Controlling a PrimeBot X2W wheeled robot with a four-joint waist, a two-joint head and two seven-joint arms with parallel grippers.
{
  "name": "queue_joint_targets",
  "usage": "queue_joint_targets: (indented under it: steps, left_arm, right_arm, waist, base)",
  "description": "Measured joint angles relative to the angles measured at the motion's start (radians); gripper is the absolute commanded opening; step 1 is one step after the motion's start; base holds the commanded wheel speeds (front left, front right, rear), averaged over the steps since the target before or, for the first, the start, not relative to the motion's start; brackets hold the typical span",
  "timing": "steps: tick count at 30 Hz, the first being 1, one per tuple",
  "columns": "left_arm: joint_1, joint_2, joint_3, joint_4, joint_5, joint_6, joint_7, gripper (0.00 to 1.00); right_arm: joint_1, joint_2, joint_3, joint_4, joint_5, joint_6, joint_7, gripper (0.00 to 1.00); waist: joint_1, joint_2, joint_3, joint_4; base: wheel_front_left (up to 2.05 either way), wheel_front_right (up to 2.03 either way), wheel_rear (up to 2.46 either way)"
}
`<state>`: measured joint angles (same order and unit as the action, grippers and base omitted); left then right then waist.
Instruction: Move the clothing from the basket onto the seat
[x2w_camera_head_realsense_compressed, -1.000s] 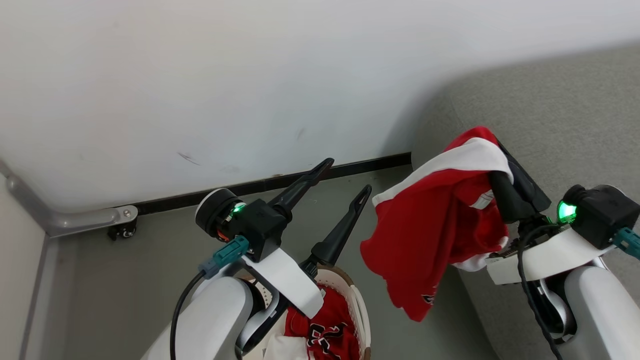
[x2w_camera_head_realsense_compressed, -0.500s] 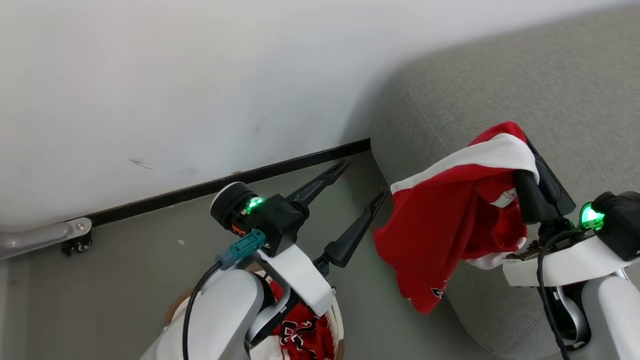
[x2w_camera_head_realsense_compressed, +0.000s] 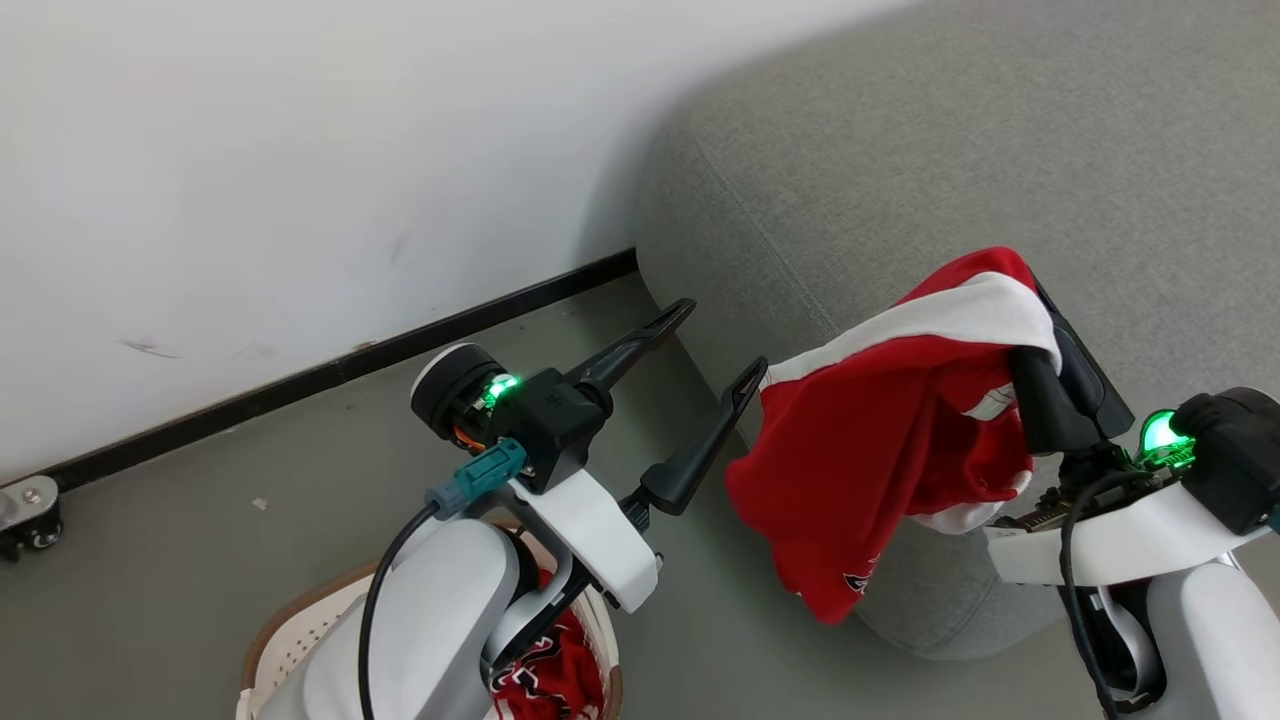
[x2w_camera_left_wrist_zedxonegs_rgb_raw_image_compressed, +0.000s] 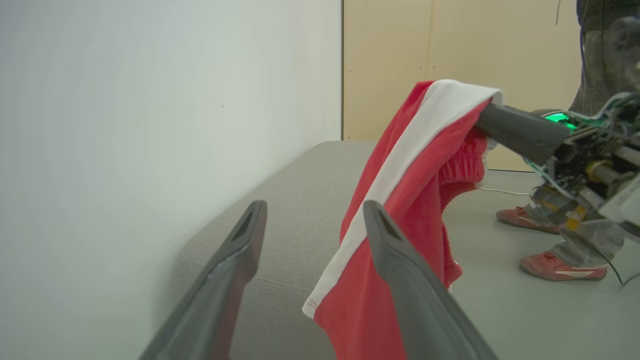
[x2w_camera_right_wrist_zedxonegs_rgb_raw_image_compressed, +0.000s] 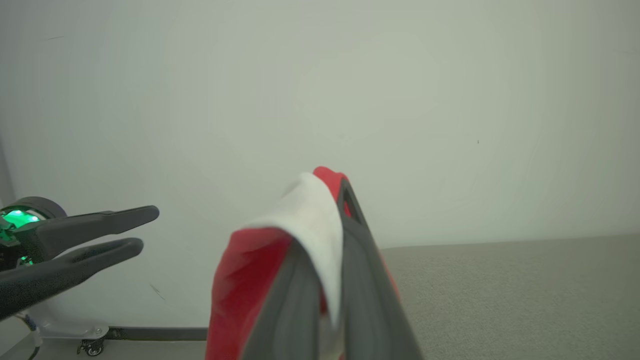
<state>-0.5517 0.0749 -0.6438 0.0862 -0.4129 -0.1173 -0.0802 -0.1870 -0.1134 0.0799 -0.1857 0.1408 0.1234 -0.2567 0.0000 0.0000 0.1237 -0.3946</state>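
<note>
The right tool (x2w_camera_head_realsense_compressed: 1045, 330), pressed together, pinches the white-banded red garment (x2w_camera_head_realsense_compressed: 870, 450), which hangs from the raised forearm by the grey sofa's (x2w_camera_head_realsense_compressed: 900, 150) rounded corner. The left tool (x2w_camera_head_realsense_compressed: 722, 336) is spread and empty, angled upward just beside the cloth. Under the left forearm the jersey (x2w_camera_head_realsense_compressed: 545, 680) lies in the basket (x2w_camera_head_realsense_compressed: 290, 640), its block lettering too hidden to read.

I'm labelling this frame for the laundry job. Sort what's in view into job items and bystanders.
Job:
red garment with white bands, gripped by the shut right end effector
lettered jersey in the basket
grey sofa
open left end effector

Lying about:
wall
floor
black skirting
caster
a person's red shoes
</note>
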Motion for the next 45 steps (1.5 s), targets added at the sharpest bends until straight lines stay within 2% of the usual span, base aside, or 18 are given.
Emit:
queue_joint_targets:
  steps: [10, 15, 23, 38, 41, 45]
  left_arm:
    - [-0.014, 0.026, 0.012, 0.001, 0.01, 0.0, 0.01, 1.0]
    - [-0.013, 0.033, 0.015, -0.002, 0.013, 0.003, 0.016, 1.0]
    - [-0.012, 0.055, 0.024, -0.024, 0.021, 0.028, 0.036, 1.0]
    - [-0.01, 0.087, 0.033, -0.114, 0.046, 0.068, 0.099, 1.0]
    - [-0.01, 0.09, 0.03, -0.135, 0.047, 0.071, 0.122, 1.0]
    - [-0.01, 0.101, 0.02, -0.165, 0.056, 0.071, 0.143, 1.0]
  right_arm:
    - [-0.008, 0.007, 0.021, 0.001, 0.002, 0.0, 0.0, 0.0]
    - [-0.046, -0.015, 0.049, 0.015, 0.001, 0.0, 0.0, 0.0]
    - [-0.207, -0.055, 0.035, 0.065, 0.03, 0.0, 0.0, 0.0]
    - [-0.55, -0.174, 0.026, 0.256, 0.126, 0.0, 0.0, 0.0]
    - [-0.607, -0.185, 0.01, 0.302, 0.177, 0.0, 0.0, 0.0]
    - [-0.691, -0.243, -0.003, 0.366, 0.183, 0.0, 0.0, 0.0]
  waist:
    - [0.0, 0.0, 0.041, -0.072]
    - [0.0, 0.0, 0.061, -0.092]
    - [0.0, 0.0001, 0.107, -0.117]
    - [0.0, 0.0, 0.225, -0.09]
    - [0.0, 0.0, 0.25, -0.079]
    - [0.0, 0.0, 0.284, -0.062]
  base:
    - [0.0, 0.0, 0.0]
    - [0.0, 0.0, 0.0]
    - [0.0, 0.0, 0.0]
    - [0.0, 0.0, 0.0]
    - [0.0, 0.0, 0.0]
    - [0.0, 0.0, 0.0]
